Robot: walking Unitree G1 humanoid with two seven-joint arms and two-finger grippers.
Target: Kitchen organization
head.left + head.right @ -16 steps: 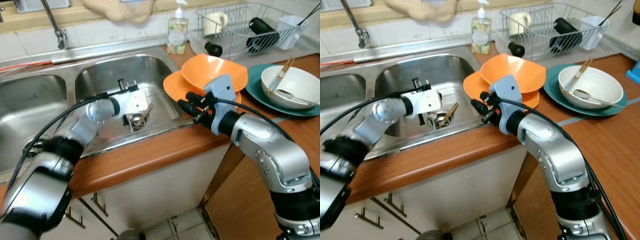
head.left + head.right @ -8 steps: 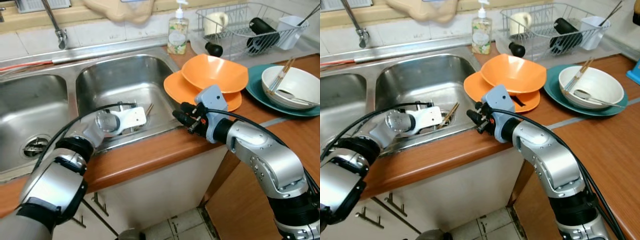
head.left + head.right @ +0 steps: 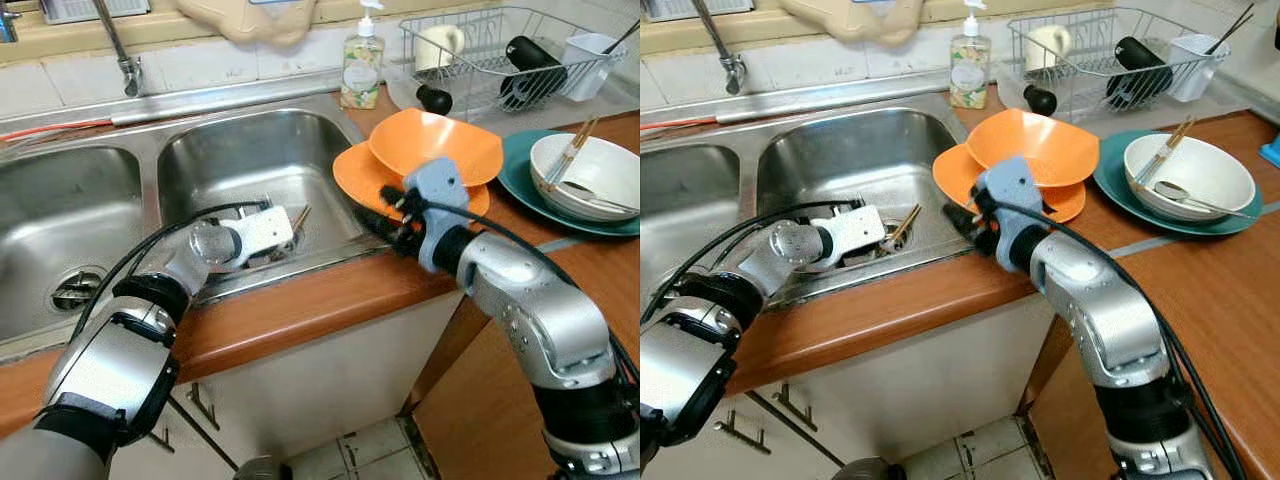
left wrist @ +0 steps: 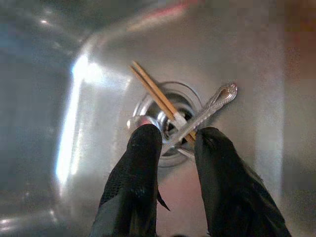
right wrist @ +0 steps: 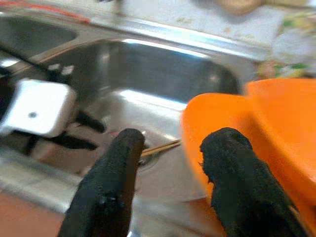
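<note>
Sink basin (image 3: 230,160) open above — orange plates (image 3: 420,160) crowd rt rim.

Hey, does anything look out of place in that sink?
Yes: chopsticks and a silver spoon lie crossed over the drain of the right sink basin, where the open left claw reaches.

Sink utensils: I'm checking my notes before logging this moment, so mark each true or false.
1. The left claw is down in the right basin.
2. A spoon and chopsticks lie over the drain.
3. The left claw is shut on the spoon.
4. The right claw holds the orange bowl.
1. True: the left claw is in the right basin.
2. True: spoon and chopsticks cross the drain.
3. False: it is open, fingers either side of the spoon.
4. False: the right claw is open, beside the orange plate, holding nothing.
</note>
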